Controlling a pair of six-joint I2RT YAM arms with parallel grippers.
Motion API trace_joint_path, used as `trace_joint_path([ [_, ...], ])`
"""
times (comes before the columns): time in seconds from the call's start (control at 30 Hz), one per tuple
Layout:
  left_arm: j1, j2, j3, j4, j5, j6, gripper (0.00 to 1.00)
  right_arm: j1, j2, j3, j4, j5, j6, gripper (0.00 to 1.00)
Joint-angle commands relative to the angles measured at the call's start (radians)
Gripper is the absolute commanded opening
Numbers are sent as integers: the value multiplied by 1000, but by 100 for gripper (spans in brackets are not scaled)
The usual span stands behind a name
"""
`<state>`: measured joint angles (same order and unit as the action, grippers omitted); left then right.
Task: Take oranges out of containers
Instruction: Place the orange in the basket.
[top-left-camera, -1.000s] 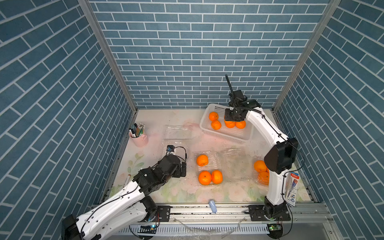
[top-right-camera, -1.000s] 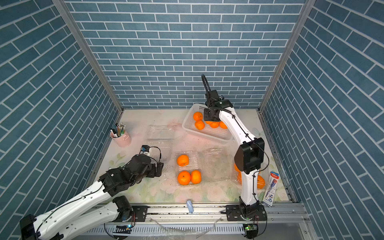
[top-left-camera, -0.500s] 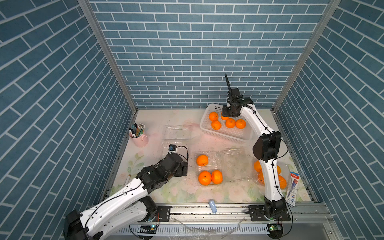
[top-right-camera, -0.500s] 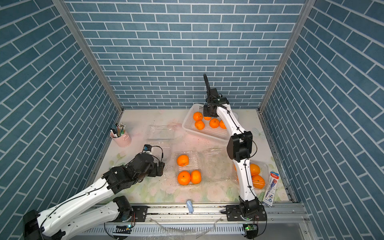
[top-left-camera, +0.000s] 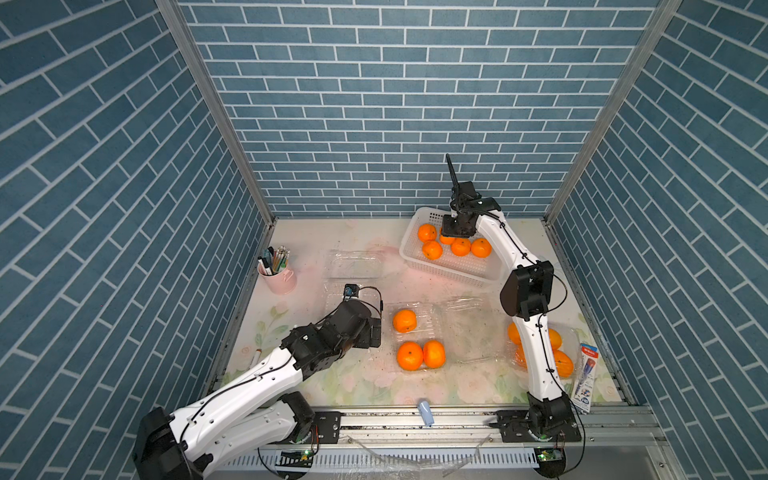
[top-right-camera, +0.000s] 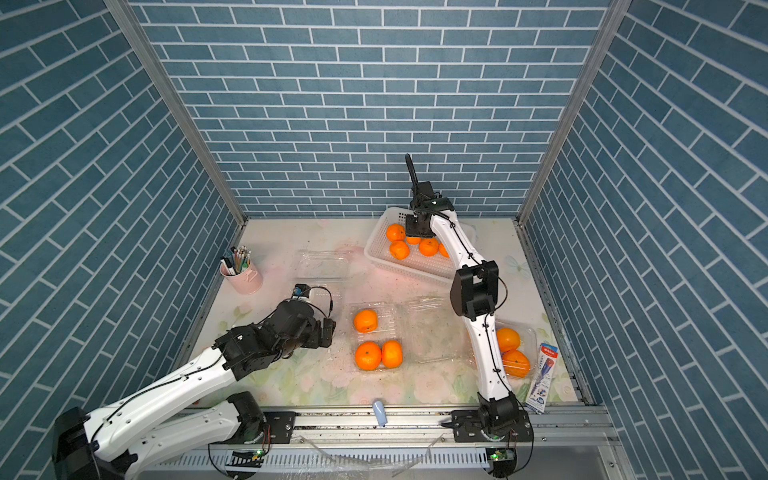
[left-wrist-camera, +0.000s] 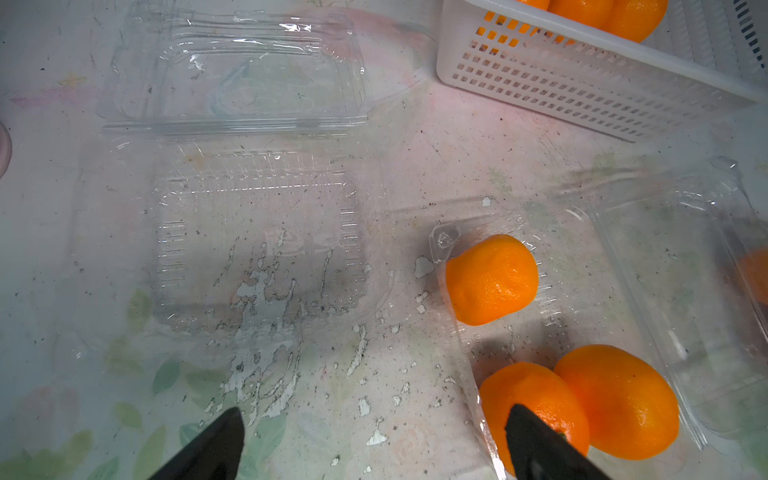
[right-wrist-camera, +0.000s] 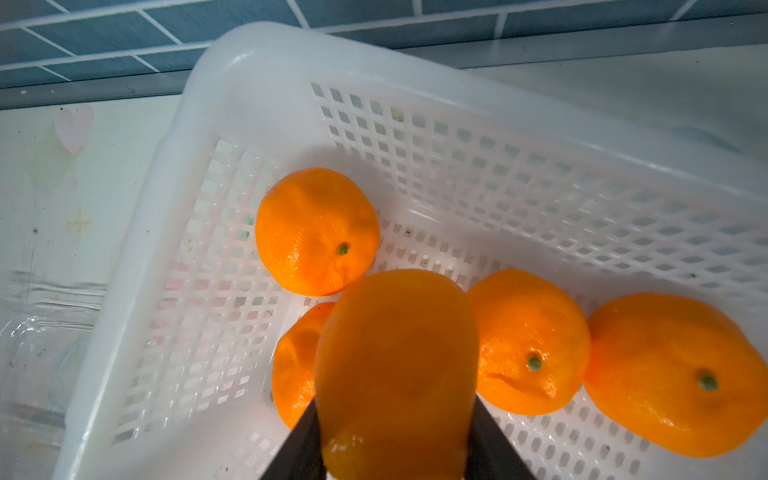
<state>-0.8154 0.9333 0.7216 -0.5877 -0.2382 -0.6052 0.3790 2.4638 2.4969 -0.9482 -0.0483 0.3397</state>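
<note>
Blue brick walls are closing in a flowered tabletop (top-left-camera: 365, 386). My right gripper (right-wrist-camera: 395, 419) is clenching an orange (right-wrist-camera: 395, 353) between its two black fingers and hanging it over the white basket (right-wrist-camera: 249, 54) at the back of the table. Four more oranges (right-wrist-camera: 318, 230) are lying on the basket's floor below and beside it.

My left gripper (left-wrist-camera: 374, 415) is hovering low over the table, jaws spread wide with nothing between them. It is sitting between an empty open container (left-wrist-camera: 257, 232) and a second open container (left-wrist-camera: 444, 239). Three oranges (left-wrist-camera: 490, 278) are resting in that second one. One of them is showing right behind a fingertip, and I cannot tell whether they are touching.

Further out, a third container (top-left-camera: 575, 334) is lying by my right arm's base, and the arm is partly hiding its oranges.
</note>
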Motion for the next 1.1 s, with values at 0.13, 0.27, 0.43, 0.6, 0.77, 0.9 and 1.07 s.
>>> trace_joint_path([
  [0.13,5,22,30,16,8,17,99,-22,61,40,-1,9,-26,16],
  [0.27,5,38,36,21,13,18,99,-25,72,41,9,3,-27,18],
  [0.43,5,48,37,21,17,16,99,-25,74,42,17,9,-33,29],
  [0.6,5,44,32,16,16,10,99,-25,67,43,12,16,-41,50],
  [0.77,5,45,32,17,13,7,99,-25,48,46,-3,24,-44,59],
  [0.9,5,49,34,19,18,9,99,-26,32,46,-17,24,-37,63],
  [1.07,5,50,35,20,20,9,99,-26,-9,46,-51,22,-3,71],
])
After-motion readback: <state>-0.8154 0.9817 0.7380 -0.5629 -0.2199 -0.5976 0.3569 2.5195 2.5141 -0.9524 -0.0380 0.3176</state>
